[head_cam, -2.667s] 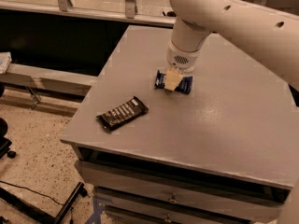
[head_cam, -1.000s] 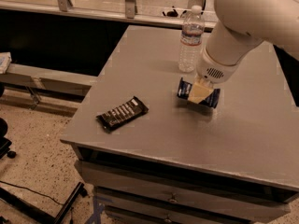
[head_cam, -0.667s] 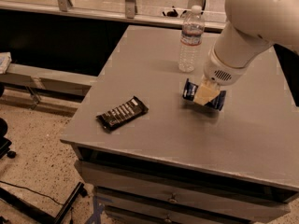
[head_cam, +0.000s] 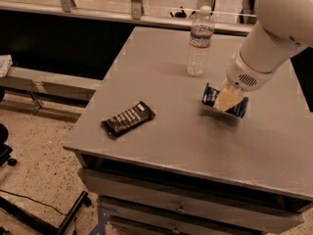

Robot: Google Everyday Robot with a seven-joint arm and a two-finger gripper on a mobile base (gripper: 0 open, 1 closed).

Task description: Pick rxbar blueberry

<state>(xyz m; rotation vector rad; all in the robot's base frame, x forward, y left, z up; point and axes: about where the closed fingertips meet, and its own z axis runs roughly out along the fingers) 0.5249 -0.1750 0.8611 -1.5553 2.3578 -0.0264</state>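
The grey, flat-topped metal worktop [head_cam: 161, 72] carries three things. The rxbar blueberry [head_cam: 211, 96], a small flat rectangular snack bar in a dark blue wrapper with white print, is in the right half of the worktop, about midway between the far edge and the near edge. The hand [head_cam: 228, 102] is directly on it. Its pale cream fingers [head_cam: 234, 97] are closed narrowly across the middle of the bar, so only the two blue ends show on either side. The bar sits tilted, its left end higher than its right, with a dark shadow on the surface just beneath it. Whether it is fully clear of the worktop cannot be told.

The thick white arm [head_cam: 274, 33] slopes down to the hand from above the far right corner.

A clear plastic water bottle [head_cam: 200, 42] with a white cap stands upright toward the far edge. It is near the blue bar but apart from it, on its far left side.

A longer black-wrapped bar [head_cam: 128, 119] with white lines lies flat near the left edge, toward the near left corner, angled to the edges and well apart from the hand.

Grey drawers [head_cam: 181, 199] with small knobs sit under the near edge.
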